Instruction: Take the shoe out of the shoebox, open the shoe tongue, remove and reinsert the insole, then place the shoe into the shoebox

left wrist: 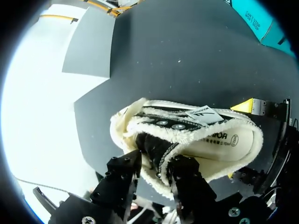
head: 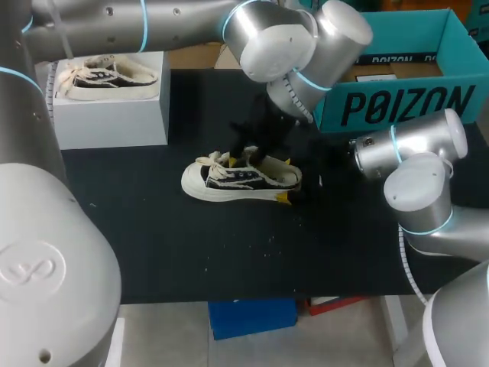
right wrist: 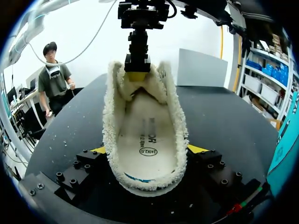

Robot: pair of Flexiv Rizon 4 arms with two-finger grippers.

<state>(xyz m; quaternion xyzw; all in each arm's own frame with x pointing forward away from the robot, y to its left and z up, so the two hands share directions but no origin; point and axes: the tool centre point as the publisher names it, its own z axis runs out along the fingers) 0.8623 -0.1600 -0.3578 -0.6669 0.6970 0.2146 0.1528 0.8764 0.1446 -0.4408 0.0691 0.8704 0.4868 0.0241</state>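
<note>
The left fingers [left wrist: 124, 172] are closed on the shoe tongue [left wrist: 156, 151], one finger on the lace side and one inside the opening, so they pinch it from two sides. The right fingers [right wrist: 196, 149] stand wide apart and press on both sides of the heel of the shoe [head: 241, 180], so they grip it there. In the head view the shoe lies on its sole on the black surface [head: 153, 229], in the middle of the frame with the toe to the left. It is outside the teal shoebox [head: 397, 107], which is at the upper right. The insole [right wrist: 147, 130] is inside the shoe, lying flat, and shows well through the opening. I judge the shoe to be light and soft: the upper and the fluffy collar give way under pressure, so the heel hold may slip if the tongue is pulled hard. The rubber sole is probably the stiff part and the better place for a firm hold. The insole looks thin and easy to bend; its heel edge, close to the right fingers, seems the best place to take it. At the upper left a second shoe [head: 107, 76] rests on a white block [head: 114, 115].
</note>
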